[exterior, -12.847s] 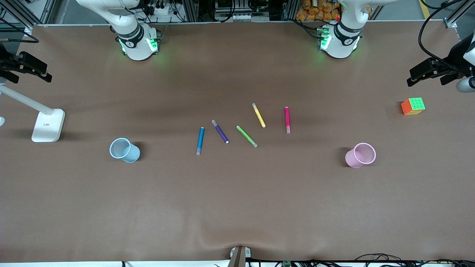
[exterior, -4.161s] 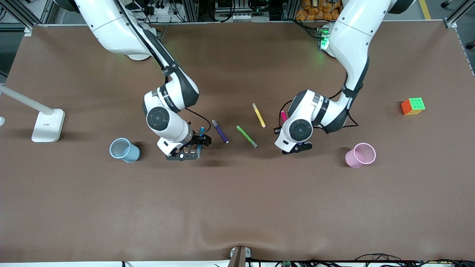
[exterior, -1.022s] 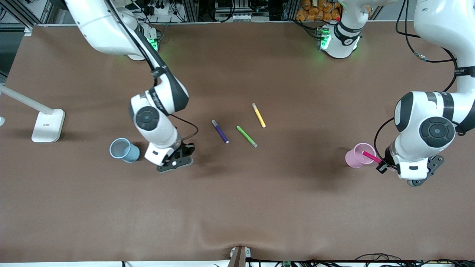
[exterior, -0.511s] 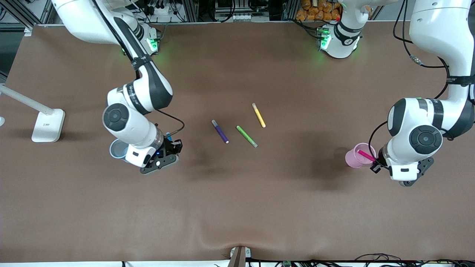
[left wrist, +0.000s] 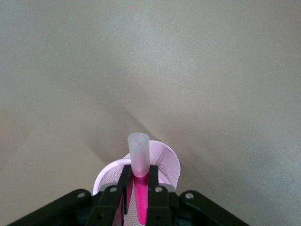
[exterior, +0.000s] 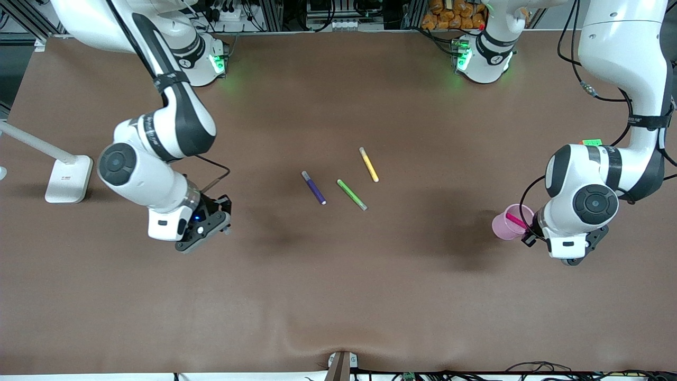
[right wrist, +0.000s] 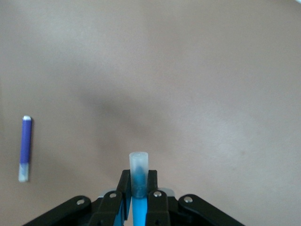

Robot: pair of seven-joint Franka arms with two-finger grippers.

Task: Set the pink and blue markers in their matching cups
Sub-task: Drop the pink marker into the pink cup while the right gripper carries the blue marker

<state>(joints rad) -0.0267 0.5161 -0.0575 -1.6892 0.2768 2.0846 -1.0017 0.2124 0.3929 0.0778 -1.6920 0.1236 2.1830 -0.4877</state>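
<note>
My left gripper (exterior: 527, 233) (left wrist: 138, 172) is shut on the pink marker (exterior: 513, 219) (left wrist: 141, 200). The marker is tilted, with its pink end pointing down over the mouth of the pale pink cup (exterior: 499, 226) (left wrist: 164, 160). My right gripper (exterior: 220, 212) (right wrist: 138, 181) is shut on the blue marker (right wrist: 139, 209), held just below its grey cap. It hangs just short of the spot where the pale blue cup stands. That cup is hidden under the right wrist in the front view. No part of its rim (right wrist: 164, 191) shows past the fingers.
Three markers lie mid-table: purple (exterior: 314, 187) (right wrist: 25, 148), green (exterior: 351, 194) and yellow (exterior: 368, 164). A white lamp base (exterior: 67, 180) stands at the right arm's end. A colour cube (exterior: 592, 142) peeks from under the left arm at that arm's end.
The right arm has carried the blue marker toward its own end of the table and now covers the blue cup. The left gripper has edged closer to the pink cup with the pink marker.
</note>
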